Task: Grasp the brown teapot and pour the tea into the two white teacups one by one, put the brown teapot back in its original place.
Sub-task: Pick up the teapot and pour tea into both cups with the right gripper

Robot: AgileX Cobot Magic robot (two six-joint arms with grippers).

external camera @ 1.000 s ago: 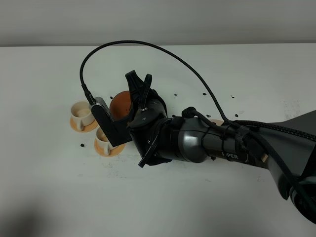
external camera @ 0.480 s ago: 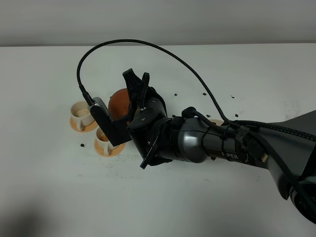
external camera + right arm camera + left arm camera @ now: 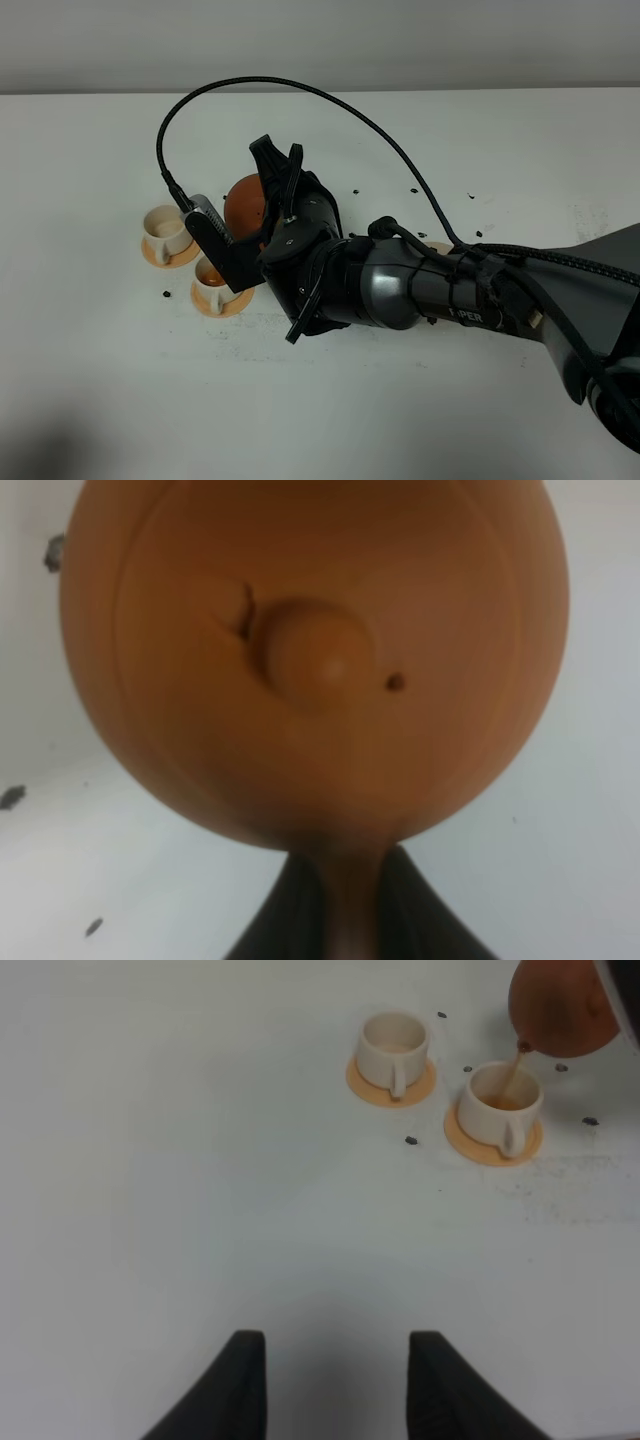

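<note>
My right gripper (image 3: 281,168) reaches across to the left side and is shut on the loop handle of the brown teapot (image 3: 243,200). The teapot is tilted over the nearer white teacup (image 3: 208,285). In the left wrist view a thin stream of tea (image 3: 514,1068) runs from the teapot (image 3: 560,1005) into that teacup (image 3: 500,1105), which holds orange-brown liquid. The other teacup (image 3: 393,1045) stands beside it on its orange saucer (image 3: 168,252). The right wrist view is filled by the teapot's lid and knob (image 3: 315,660), with the gripper (image 3: 340,915) on the handle. My left gripper (image 3: 335,1385) hangs open, well short of the cups.
Small dark specks (image 3: 415,190) are scattered on the white table (image 3: 100,380). A sliver of a pale round dish (image 3: 440,246) shows behind the right arm (image 3: 420,285). A black cable (image 3: 300,92) arcs over the teapot.
The right gripper has shifted slightly up and left with the teapot tipping further. Orange tea now shows in the nearer cup. The left gripper has not moved.
</note>
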